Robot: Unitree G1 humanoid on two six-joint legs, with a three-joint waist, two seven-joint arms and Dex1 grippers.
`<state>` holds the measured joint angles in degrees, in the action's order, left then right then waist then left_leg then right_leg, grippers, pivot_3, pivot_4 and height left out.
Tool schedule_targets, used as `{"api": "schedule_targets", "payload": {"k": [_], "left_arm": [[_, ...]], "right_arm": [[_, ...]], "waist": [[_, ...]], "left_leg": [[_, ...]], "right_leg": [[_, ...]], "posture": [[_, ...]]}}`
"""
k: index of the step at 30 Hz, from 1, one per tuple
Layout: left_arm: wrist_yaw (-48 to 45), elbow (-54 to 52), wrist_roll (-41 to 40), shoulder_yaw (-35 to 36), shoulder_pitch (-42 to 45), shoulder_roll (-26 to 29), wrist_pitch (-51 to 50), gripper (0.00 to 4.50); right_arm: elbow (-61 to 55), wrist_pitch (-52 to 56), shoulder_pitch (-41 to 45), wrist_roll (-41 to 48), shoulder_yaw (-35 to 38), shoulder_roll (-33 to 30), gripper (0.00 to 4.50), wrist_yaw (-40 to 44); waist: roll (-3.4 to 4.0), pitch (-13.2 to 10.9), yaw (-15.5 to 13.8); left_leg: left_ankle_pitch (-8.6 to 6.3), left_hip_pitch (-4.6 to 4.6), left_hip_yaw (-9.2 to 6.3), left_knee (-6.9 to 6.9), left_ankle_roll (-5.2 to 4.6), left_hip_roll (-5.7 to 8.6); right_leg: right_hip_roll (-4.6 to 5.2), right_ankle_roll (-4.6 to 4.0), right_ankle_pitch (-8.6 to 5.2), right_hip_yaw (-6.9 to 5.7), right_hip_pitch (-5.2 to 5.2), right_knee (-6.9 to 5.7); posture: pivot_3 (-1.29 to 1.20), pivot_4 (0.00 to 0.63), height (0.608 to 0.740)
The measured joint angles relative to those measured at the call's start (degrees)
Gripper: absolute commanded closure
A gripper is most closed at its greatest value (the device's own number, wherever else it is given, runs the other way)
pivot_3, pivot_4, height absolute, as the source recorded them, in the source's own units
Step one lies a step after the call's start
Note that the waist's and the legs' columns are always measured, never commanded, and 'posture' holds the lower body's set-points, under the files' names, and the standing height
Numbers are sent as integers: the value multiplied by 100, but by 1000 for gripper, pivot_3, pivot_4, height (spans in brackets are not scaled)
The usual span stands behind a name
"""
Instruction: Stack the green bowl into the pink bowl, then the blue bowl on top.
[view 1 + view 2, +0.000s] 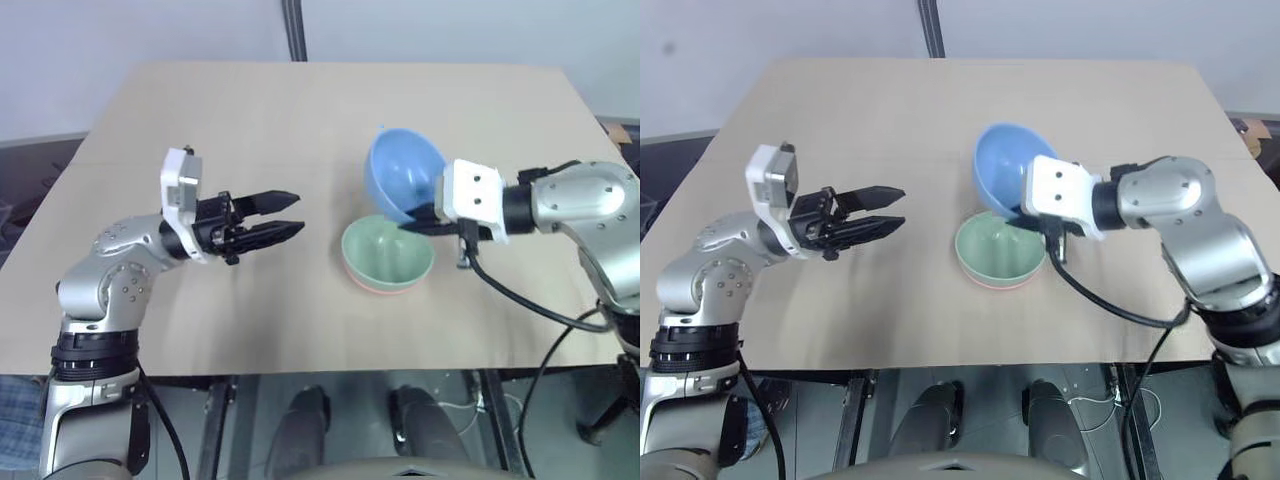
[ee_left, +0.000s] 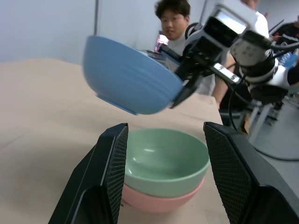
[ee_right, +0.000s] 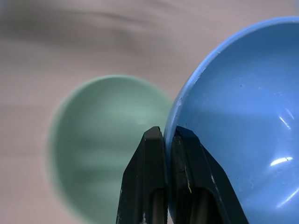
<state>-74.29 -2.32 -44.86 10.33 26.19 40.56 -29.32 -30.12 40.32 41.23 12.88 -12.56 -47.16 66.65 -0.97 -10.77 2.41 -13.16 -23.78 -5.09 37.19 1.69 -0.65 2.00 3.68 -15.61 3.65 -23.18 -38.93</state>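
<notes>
Only a thin rim of the salmon-pink plastic bowl [image 2: 161, 201] peeks out beneath the mint-green plastic bowl [image 1: 388, 254] nested in it, right of the desk's [image 1: 300, 110] centre. The right gripper [image 3: 167, 140] pinches the tilted sky-blue plastic bowl's [image 1: 402, 172] rim — lifted above the stack. The left gripper [image 1: 281, 214] hovers wide, empty.

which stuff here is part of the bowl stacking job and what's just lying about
Part of the job:
- blue bowl, pinched at its rim by the right claw, held tilted above the stack
- green bowl, nested in the pink bowl
- left claw, open and holding nothing

Just around:
- table
- a person behind the table
</notes>
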Motion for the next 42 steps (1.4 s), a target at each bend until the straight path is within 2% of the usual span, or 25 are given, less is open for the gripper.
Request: {"api": "schedule_targets", "payload": {"k": [5, 6, 7, 9, 10, 12, 16, 19, 20, 27, 30, 33, 37, 42], "left_arm": [[-354, 355, 204, -193, 297, 12, 105, 1771], [-393, 420, 211, -196, 321, 2, 109, 1771], [-400, 460, 211, -195, 348, -13, 109, 1771], [-391, 515, 228, -195, 427, -63, 121, 1771], [-392, 515, 236, -195, 437, -70, 127, 1771], [-384, 515, 250, -195, 442, -78, 137, 1771], [-193, 501, 261, -195, 440, -79, 14, 1771], [220, 323, 417, -198, 371, -77, -84, 1771], [539, 175, 591, -203, 249, -57, -112, 1771], [1232, -347, 802, -168, -333, -58, -174, 1771], [1344, -707, 798, -38, -980, -47, -100, 1771], [1400, -831, 877, 47, -1396, -51, 42, 1771], [1463, -996, 931, 123, -1797, -118, 369, 1771], [1545, -1068, 980, 230, -2092, -205, 686, 1771]], "right_arm": [[-518, 259, -88, 432, 4, -241, 4442, 114], [-547, 284, -88, 464, 5, -251, 3805, 94], [-560, 309, -87, 499, 5, -257, 3520, 64], [-587, 341, -87, 555, 5, -262, 2448, -24], [-592, 346, -87, 558, 5, -263, 2132, -43], [-603, 384, -87, 567, 5, -264, 1162, -148], [-609, 733, -83, 764, 131, -154, 1162, -475], [-650, 1108, -225, 1310, 829, 51, 1162, -707], [-720, 1214, -521, 1618, 1351, 156, 1162, -837], [-683, 1176, -2095, 2568, 3190, 474, 1162, -1102], [-420, 525, -3518, 2638, 4135, 502, 1162, -729], [-305, -69, -4407, 2591, 4480, 561, 1162, -420], [-92, -991, -5366, 2320, 4548, 777, 1162, -77], [241, -1726, -5684, 2088, 4542, 858, 1162, -59]], "waist": [[0, 0, 4], [0, 0, 4], [0, 0, -1], [0, 0, -7], [0, 0, -6], [0, 0, -7], [0, 0, -4], [-4, 2, -12], [-6, 3, -28], [-7, 4, -57], [-6, 6, -72], [-5, 7, -48], [-4, 8, -43], [-6, 7, -34]], "left_leg": [[0, 0, 1, 2, 0, 0], [0, 0, 0, 2, 0, 0], [0, 0, -1, 2, 0, 0], [0, -1, -1, 3, 0, 0], [0, -2, -1, 3, 0, 0], [0, -2, -1, 3, 0, 1], [0, -2, -2, 3, 0, 0], [0, -3, -5, 2, 0, 0], [0, -3, -7, 1, 0, 1], [0, 2, -6, 1, -1, 2], [-1, 5, 1, 0, -1, 3], [-1, 15, 3, 1, -1, -3], [-1, 45, 10, 1, -1, -3], [-1, 111, 24, -2, -1, -7]], "right_leg": [[-1, 0, 0, 0, 0, -1], [-1, 0, 0, 0, 0, -1], [-1, 0, 0, 0, 0, -1], [0, 0, 0, -1, 0, 0], [0, 0, 0, -1, 0, 0], [1, 0, 0, -1, 0, 1], [0, 0, 0, -1, 0, -1], [1, 0, 0, -2, 2, 2], [2, 0, 0, -4, 5, 6], [4, 0, 0, -5, 10, 2], [4, 0, 0, 2, 13, 5], [0, 1, 0, 4, 16, -3], [-1, 2, -2, 10, 49, 5], [-3, 10, -10, 25, 108, 9]], "posture": [[0, 150, 740], [0, 150, 740], [0, 150, 740], [0, 150, 740], [0, 150, 740], [0, 150, 740], [0, 150, 740], [0, 150, 740], [0, 150, 740], [0, 150, 740], [0, 150, 740], [0, 150, 740], [0, 150, 740], [0, 150, 740]]}}
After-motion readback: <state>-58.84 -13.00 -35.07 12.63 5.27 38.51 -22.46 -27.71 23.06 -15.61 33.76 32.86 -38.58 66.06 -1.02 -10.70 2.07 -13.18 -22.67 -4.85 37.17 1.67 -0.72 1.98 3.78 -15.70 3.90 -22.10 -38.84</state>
